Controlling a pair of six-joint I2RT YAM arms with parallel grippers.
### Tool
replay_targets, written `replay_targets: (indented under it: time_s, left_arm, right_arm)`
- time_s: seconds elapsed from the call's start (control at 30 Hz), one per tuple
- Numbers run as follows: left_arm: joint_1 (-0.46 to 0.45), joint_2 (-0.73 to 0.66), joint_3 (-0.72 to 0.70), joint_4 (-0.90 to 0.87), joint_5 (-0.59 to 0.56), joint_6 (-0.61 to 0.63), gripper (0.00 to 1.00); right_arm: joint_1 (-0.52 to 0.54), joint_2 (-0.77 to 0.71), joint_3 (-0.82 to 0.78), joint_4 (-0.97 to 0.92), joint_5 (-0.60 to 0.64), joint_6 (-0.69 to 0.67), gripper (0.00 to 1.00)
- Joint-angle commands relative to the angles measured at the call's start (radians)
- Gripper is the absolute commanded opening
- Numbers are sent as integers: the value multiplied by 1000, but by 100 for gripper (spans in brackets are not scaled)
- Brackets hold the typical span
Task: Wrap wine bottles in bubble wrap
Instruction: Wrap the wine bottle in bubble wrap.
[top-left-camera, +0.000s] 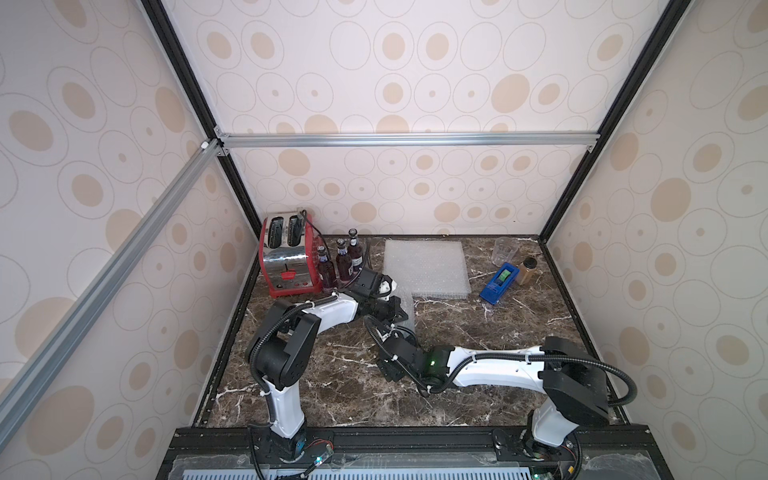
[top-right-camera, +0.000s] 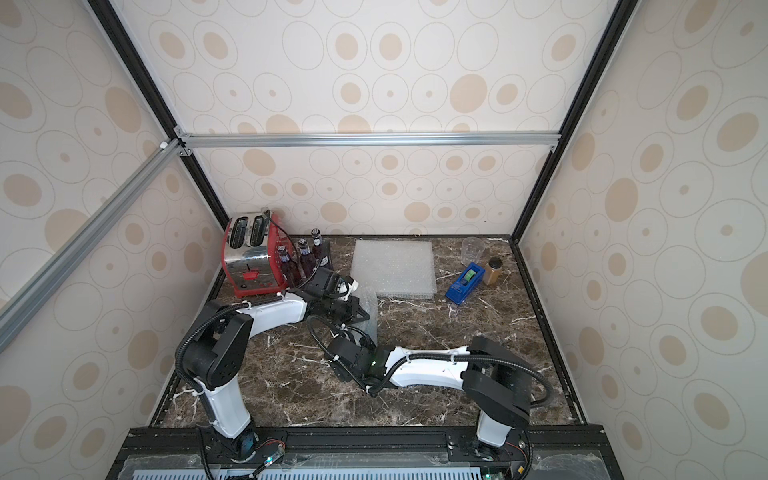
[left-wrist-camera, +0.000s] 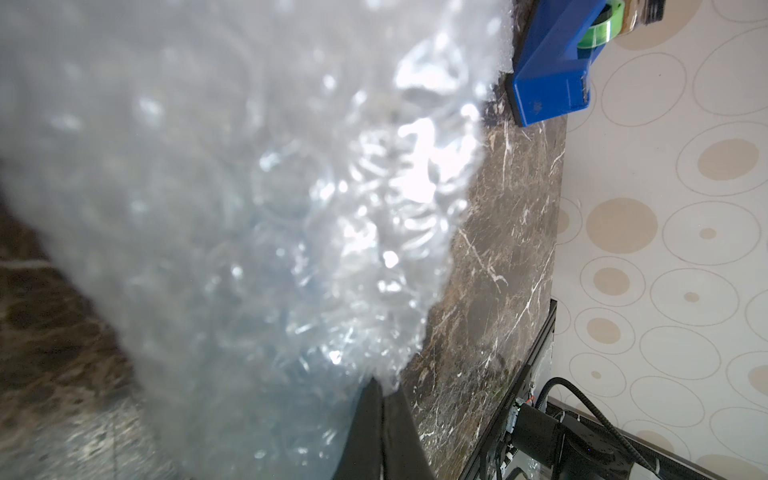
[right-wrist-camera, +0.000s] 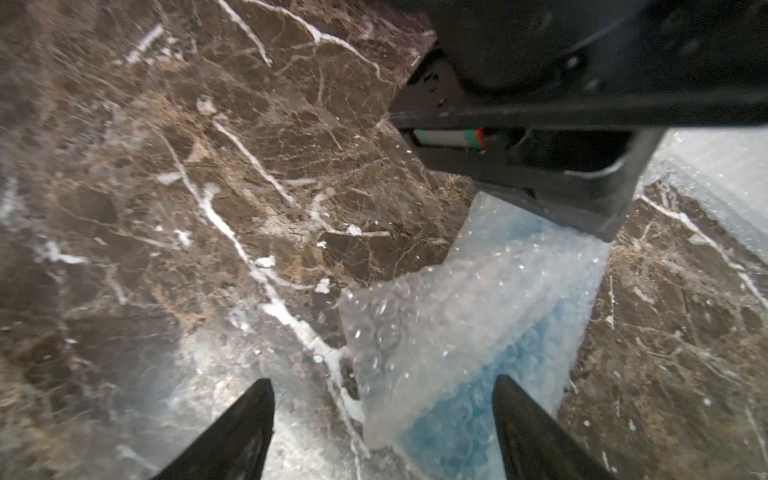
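- One marble table (top-left-camera: 519, 332), dark brown with white veins, carrying everything below.
- Two arms, left arm (top-left-camera: 332, 309) and right arm (top-left-camera: 494, 365), both reaching toward the middle of the table, wrists close together.
- One red and chrome toaster (top-left-camera: 286, 257) in the far left corner.
- One flat pile of bubble wrap (top-left-camera: 428, 266) at the back centre. Number of sheets not readable.
- One rolled bubble wrap (right-wrist-camera: 478, 299) lying on the table just in front of that pile, between the two grippers.
- Left gripper (left-wrist-camera: 384, 390): jaws pressed together on the edge of the rolled bubble wrap, pinching it at the very tips.
- Right gripper (right-wrist-camera: 382, 378): jaws spread wide, clamping nothing. Near end of the roll lying partly between the fingertips, closer to one than the other. Contact not readable.
- Four bottles in all. One blue bottle (right-wrist-camera: 469, 415) inside the roll, showing only as a blue glow through the bubbles. Three purple bottles (top-left-camera: 344, 262) upright in a tight cluster just beside the toaster, well apart from both grippers.
- One blue tape dispenser (top-left-camera: 500, 282) to the right of the flat pile.
- One clear cup (top-left-camera: 505, 251) behind the dispenser.
- One amber jar (top-left-camera: 527, 270) just beside the dispenser.
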Motion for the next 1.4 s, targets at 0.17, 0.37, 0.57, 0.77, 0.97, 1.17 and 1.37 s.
replay_targets:
  time_s: [0.17,0.37,0.57,0.77,0.97,1.17,1.37]
  left_arm:
    - [-2,60,-27,-123,-118,13,7]
    - [-2,69,-28,-120,-127,17,8]
    - [-4,84,-28,-117,-131,19,8]
    - [-4,91,-26,-118,-133,25,14]
    - [-5,96,-23,-125,-137,32,33]
    - [-7,97,-13,-137,-140,41,43]
    - [-9,107,-3,-148,-146,50,43]
  right_arm:
    - [-2,87,100,-93,164,-31,67]
    - [-2,9,97,-187,176,62,12]
    - [-27,-100,39,-229,70,236,0]
    - [-104,-206,-86,-171,-119,426,0]
    - [-201,-317,-250,-55,-213,535,0]
    - [-272,-352,-328,-10,-301,560,0]
    - [-332,-374,-301,-75,-384,489,29]
